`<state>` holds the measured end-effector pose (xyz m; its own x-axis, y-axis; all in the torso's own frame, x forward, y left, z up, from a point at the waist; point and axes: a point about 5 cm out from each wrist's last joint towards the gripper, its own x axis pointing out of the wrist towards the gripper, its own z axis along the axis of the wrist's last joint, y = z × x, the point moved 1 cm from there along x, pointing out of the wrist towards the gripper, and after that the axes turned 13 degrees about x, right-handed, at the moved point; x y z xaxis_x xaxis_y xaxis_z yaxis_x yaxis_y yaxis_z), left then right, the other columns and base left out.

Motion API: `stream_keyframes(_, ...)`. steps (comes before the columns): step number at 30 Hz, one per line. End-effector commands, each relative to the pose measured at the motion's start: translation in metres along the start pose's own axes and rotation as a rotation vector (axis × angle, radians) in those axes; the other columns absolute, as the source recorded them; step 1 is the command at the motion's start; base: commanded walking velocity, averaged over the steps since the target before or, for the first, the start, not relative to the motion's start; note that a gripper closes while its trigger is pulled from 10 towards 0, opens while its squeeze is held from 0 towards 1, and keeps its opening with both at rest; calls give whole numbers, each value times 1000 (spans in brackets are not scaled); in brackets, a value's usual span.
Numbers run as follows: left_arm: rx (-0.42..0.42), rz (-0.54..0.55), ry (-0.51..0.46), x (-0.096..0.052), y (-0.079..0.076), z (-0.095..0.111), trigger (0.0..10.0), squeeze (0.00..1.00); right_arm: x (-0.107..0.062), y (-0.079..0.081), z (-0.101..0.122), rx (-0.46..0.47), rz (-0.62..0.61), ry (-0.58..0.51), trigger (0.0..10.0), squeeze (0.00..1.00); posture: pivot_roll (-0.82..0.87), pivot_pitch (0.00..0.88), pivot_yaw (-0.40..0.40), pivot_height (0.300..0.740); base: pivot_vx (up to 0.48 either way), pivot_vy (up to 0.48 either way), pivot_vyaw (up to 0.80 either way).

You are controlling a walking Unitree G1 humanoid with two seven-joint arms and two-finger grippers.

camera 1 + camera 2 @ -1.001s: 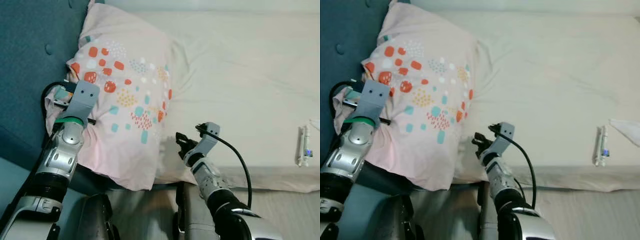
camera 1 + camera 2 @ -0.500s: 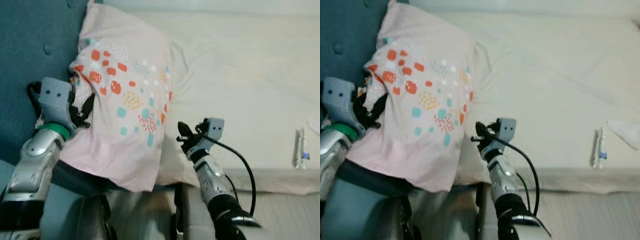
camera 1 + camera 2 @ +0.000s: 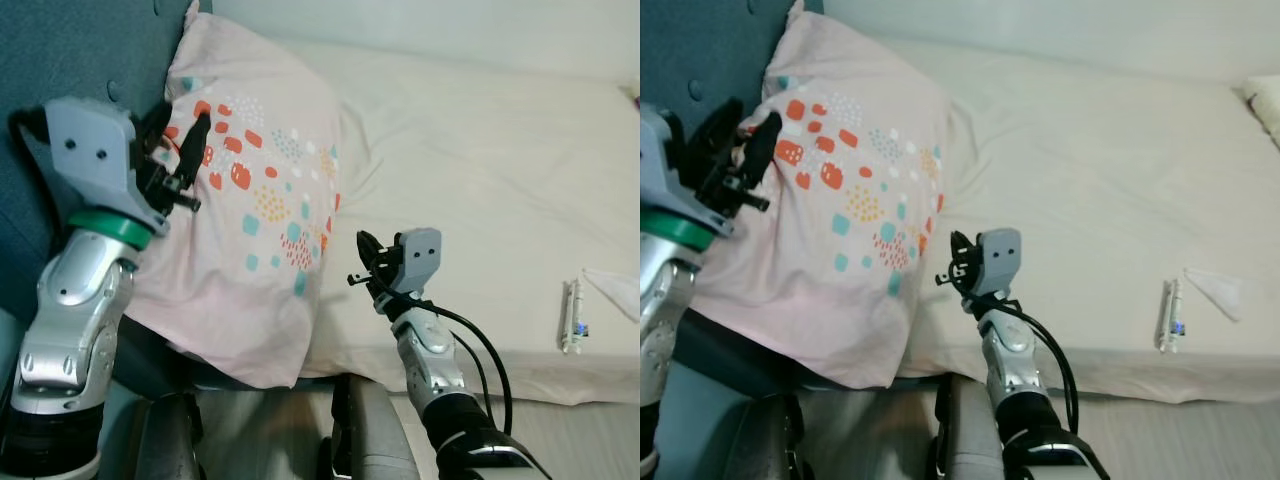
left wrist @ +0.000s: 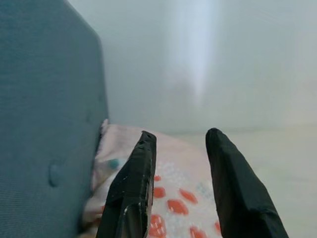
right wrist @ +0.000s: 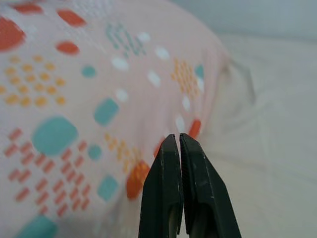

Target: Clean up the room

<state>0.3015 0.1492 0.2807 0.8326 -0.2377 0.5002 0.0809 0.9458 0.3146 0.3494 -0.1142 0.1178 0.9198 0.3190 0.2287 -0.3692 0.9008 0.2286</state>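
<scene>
Where the teal padded headboard meets the mattress, a pink pillow printed with orange, teal, yellow and white spots lies at the head of the bed, its upper edge leaning against the headboard and its lower corner hanging past the near edge of the mattress. The cream sheet beside it is creased but bare over most of its width.

The left gripper is raised beside the pillow's upper left side, level with the cluster of orange spots. Its two black fingers stand apart with a plain gap between them and nothing held; in the left wrist view they point along the pillow's top edge toward the pale wall, with the headboard alongside. Whether the fingertips touch the pillow fabric cannot be determined.

The right gripper is positioned just off the pillow's right edge, above the sheet, near the lower part of the printed pattern. Its fingers are pressed together along their full visible length and grasp nothing; the right wrist view looks past them onto the patterned pillowcase and the sheet next to it.

Well apart from both grippers, near the right front edge of the mattress, lie a small white tube-like item with a blue mark and, just beside it, a crumpled white tissue.
</scene>
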Motion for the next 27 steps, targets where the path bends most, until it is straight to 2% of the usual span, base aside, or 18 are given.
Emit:
stream_keyframes(1,-7,-33,23,1,-15,-3,10000,0,-4,-2,1,0,-7,-21,10000,0,15,59,-94,605,0,0,0)
stream_keyframes(2,-7,-31,27,1,-17,-4,10000,0,-4,-2,2,10,-11,-30,10000,0,14,57,-93,610,0,0,0)
stream_keyframes(3,-20,-48,66,0,-26,-14,10000,0,-3,-5,6,-6,-45,-48,10000,0,8,44,-91,615,0,0,0)
stream_keyframes(4,-20,-48,66,0,-26,-14,10000,0,-3,-5,6,-6,-45,-48,10000,0,8,44,-91,615,0,0,0)
stream_keyframes(5,-60,-72,129,-4,-37,-27,10000,0,-2,-9,12,-32,-76,-75,10000,0,3,35,-85,620,0,0,0)
stream_keyframes(6,-60,-72,129,-4,-37,-27,10000,0,-2,-9,12,-32,-76,-75,10000,0,3,35,-85,620,0,0,0)
stream_keyframes(7,-105,-137,232,-16,-56,-47,10000,0,-1,-13,22,-69,-114,-127,10000,0,-3,29,-82,630,0,0,0)
stream_keyframes(8,-16,-170,267,-24,-59,-59,10000,0,-3,-14,27,-95,-121,-152,10000,0,-5,18,-83,635,0,0,0)
stream_keyframes(9,-16,-170,267,-24,-59,-59,10000,0,-3,-14,27,-95,-121,-152,10000,0,-5,18,-83,635,0,0,0)
stream_keyframes(10,56,-194,286,-30,-60,-65,10000,0,-4,-15,30,-114,-127,-167,10000,0,-5,18,-83,640,0,0,0)
stream_keyframes(11,90,-183,321,-35,-58,-73,10000,0,-5,-17,33,-135,-135,-183,10000,0,-6,13,-85,645,0,0,0)
stream_keyframes(12,90,-183,321,-35,-58,-73,10000,0,-5,-17,33,-135,-135,-183,10000,0,-6,13,-85,645,0,0,0)
stream_keyframes(14,109,-139,407,-48,-51,-90,10000,0,-6,-20,41,-171,-153,-211,10000,0,-8,11,-84,655,0,0,0)
stream_keyframes(17,62,-72,513,-65,-46,-109,10000,0,-3,-19,50,-217,-146,-240,10000,0,-21,7,-81,669,0,0,0)
stream_keyframes(22,41,-32,534,-66,-50,-112,10000,0,-3,-18,47,-208,-146,-223,10000,0,-20,4,-81,684,0,0,0)
stream_keyframes(27,58,-38,498,-58,-59,-109,10000,0,-9,-12,33,-185,-140,-171,10000,0,-25,5,-78,704,0,0,0)
